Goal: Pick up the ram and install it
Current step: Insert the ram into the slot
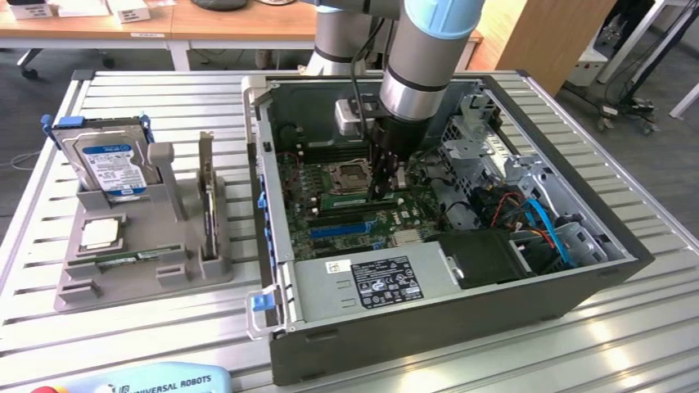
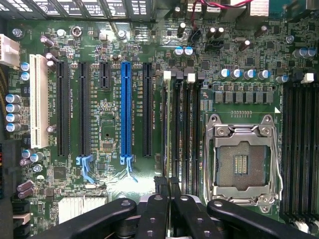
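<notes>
End effector (image 2: 168, 187) clenched, contents unclear, over memory slots (image 2: 180, 129) beside the processor socket (image 2: 242, 159); insertion step, probably; seating demands square alignment.

Computer case (image 1: 437, 327): lies open on the slatted metal surface (image 1: 611, 344), all around the fingers (image 2: 160, 191).
Motherboard (image 2: 104, 129): green, directly under the fingers.
Processor socket (image 2: 244, 159): metal-framed, contacts bare, near the fingers to one side.
Blue slot (image 2: 125, 109): near the fingers on the other side, among black slots.
White slot (image 2: 39, 99): farther from the fingers than the blue one.
Power supply (image 1: 372, 282): grey, labelled, near the fingers, inside the case.
Grey holder (image 1: 142, 246): well apart from the fingers, toward the exterior view's left.
Hard drive (image 1: 110, 164): blue-labelled, upright in the holder.
Processor chip (image 1: 98, 233): square, silver, flat on the holder.
</notes>
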`<state>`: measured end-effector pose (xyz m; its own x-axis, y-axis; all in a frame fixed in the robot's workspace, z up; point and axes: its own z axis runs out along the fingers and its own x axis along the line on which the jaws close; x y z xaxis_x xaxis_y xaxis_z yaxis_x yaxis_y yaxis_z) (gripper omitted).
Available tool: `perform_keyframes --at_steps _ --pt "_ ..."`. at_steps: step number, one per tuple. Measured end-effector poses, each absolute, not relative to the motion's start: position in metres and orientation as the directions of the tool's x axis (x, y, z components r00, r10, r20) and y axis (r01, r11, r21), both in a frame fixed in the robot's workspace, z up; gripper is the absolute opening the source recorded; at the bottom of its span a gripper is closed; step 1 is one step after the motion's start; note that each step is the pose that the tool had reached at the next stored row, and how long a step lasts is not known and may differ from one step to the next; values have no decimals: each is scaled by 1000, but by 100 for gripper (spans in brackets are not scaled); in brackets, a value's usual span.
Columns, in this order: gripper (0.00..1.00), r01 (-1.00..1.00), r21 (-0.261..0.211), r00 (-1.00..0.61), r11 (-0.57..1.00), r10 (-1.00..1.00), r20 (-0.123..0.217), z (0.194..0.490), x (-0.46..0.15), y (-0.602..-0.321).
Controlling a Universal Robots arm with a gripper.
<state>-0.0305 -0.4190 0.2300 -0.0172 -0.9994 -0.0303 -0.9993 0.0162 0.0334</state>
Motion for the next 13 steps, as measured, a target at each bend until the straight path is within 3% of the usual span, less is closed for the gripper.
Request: perform_keyframes --at_steps 13 --pt "12 -999 38 -13 12 -999 -30 230 -30 -419"
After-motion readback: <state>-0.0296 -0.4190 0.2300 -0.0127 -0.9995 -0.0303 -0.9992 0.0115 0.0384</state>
